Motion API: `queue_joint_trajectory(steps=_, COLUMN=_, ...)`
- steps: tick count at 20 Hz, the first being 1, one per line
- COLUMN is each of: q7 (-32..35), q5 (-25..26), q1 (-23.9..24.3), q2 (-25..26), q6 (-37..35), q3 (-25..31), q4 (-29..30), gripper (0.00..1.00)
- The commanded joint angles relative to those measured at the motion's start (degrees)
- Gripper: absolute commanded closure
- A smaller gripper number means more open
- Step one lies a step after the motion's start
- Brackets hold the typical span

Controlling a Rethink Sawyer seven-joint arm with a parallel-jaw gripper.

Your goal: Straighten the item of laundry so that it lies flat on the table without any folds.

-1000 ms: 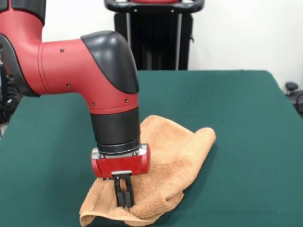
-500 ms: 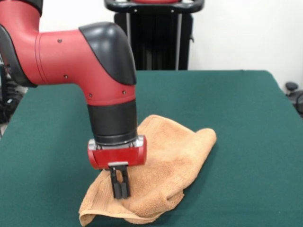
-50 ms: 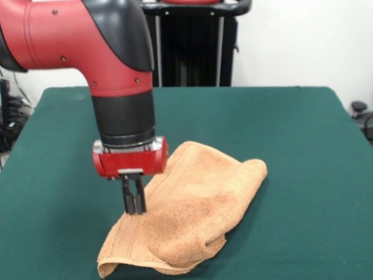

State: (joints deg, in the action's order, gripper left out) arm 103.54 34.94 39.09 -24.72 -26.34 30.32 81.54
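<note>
No label or writing shows on the folded orange-tan terry towel (image 3: 189, 219). The red two-fingered gripper (image 3: 134, 204), black fingers together and holding nothing, hangs at its left edge; the dark green felt table (image 3: 303, 146) lies open at right.

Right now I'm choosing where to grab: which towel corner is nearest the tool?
The low corner at the picture's bottom left of the towel, below the tool. The rounded right corner lies farther off.
</note>
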Motion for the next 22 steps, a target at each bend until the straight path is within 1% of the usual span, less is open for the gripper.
queue_joint_trajectory(steps=1, q7=-3.2, q5=-2.0, q1=-0.6, q2=-0.9, q6=-8.0, q3=0.1, q4=6.9, gripper=1.00)
queue_joint_trajectory(steps=7, q7=-3.0, q5=-1.3, q1=-0.4, q2=0.0, q6=-6.9, q3=0.1, q4=6.7, gripper=1.00)
queue_joint_trajectory(steps=9, q7=-1.2, q5=-0.4, q1=-1.1, q2=-0.1, q6=-4.9, q3=-0.9, q4=6.4, gripper=1.00)
queue_joint_trajectory(steps=12, q7=-2.0, q5=0.9, q1=-0.9, q2=0.6, q6=-2.6, q3=-0.6, q4=5.9, gripper=1.00)
queue_joint_trajectory(steps=13, q7=-2.1, q5=0.2, q1=-0.6, q2=1.0, q6=-3.5, q3=-0.4, q4=5.9, gripper=0.00)
queue_joint_trajectory(steps=15, q7=-3.7, q5=-0.6, q1=0.8, q2=2.2, q6=-3.8, q3=1.3, q4=6.3, gripper=0.00)
queue_joint_trajectory(steps=17, q7=-3.1, q5=-1.2, q1=1.6, q2=4.0, q6=-2.7, q3=2.0, q4=6.2, gripper=0.00)
queue_joint_trajectory(steps=22, q7=-2.9, q5=-1.0, q1=2.0, q2=5.4, q6=-1.4, q3=2.2, q4=5.9, gripper=0.00)
